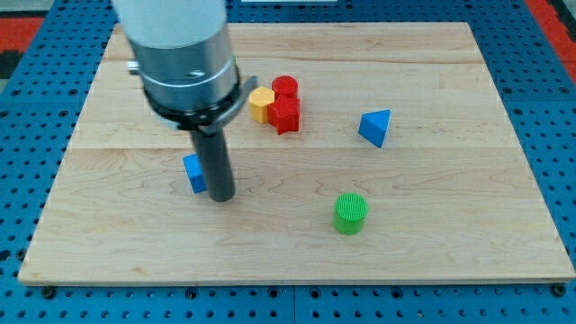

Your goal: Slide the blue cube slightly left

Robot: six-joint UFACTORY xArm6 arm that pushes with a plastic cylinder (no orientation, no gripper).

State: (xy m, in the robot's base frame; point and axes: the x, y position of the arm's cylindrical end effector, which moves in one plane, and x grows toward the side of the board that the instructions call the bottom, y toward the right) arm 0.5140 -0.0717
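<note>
A pale wooden board (450, 216) lies flat on a blue table with holes (549, 54) in it. My tip (221, 198) is the bottom end of a dark rod that hangs from a big grey round part of the arm (180, 54). It is just a plain stick, so it cannot open, close or hold anything. The tip rests on the board left of the middle, about two thirds of the way down from the top edge to the bottom edge. The blue cube (193, 173) sits right beside my tip, on its left side. The rod hides the cube's right part, so the two look like they touch, but I cannot tell for sure. Up toward the top edge, near the middle, three blocks huddle close together: a yellow block (260, 103) with flat sides on the left, a red round block (284, 87) above, and a red block (285, 114) with bumpy corners below. A blue triangle block (375, 126) lies alone to the right of them, well away from the cube. A green round block (350, 213) with ridges stands lower down, nearer the bottom edge, to the right of my tip and well apart from it.
</note>
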